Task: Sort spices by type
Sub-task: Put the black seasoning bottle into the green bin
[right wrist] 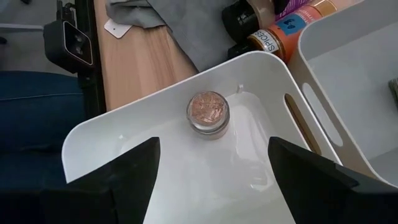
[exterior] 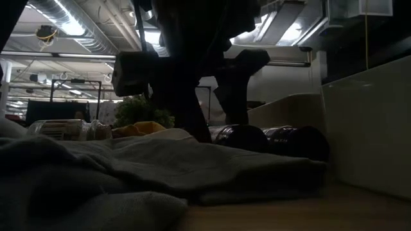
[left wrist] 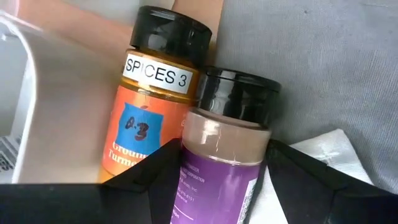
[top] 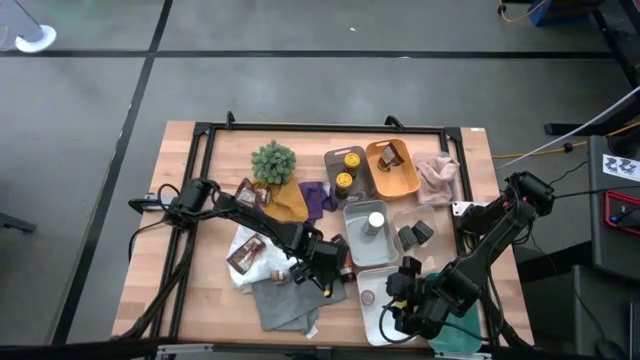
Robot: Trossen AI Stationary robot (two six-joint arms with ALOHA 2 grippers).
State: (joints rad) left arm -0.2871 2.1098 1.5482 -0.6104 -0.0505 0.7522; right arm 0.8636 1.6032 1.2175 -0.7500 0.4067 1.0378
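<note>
Purple-labelled plastic bottle with a black cap [left wrist: 227, 155] sits between the two dark fingers of my left tool [top: 322, 262]; in the left wrist view the fingers flank its label on both sides, so I read the tool as closed on it. Just beside that bottle, touching it, lies an orange turmeric bottle with a black cap and a white "SPICES 3" sticker [left wrist: 152, 93]. Both rest at the edge of the crumpled grey cloth [top: 285, 300] at the front of the wooden bench [top: 150, 250], next to the wall of the white plastic tray [top: 372, 322]. My right tool [top: 408, 300] hangs over that tray with its fingers spread wide, holding nothing. Inside the tray stands one small round glass jar with a copper-coloured lid [right wrist: 208, 112], alone near the middle. Farther back I see two round yellow-topped tins [top: 348, 170] in a grey tray [top: 332, 190] and a white-capped jar [top: 376, 224] in a second grey tray [top: 356, 235].
</note>
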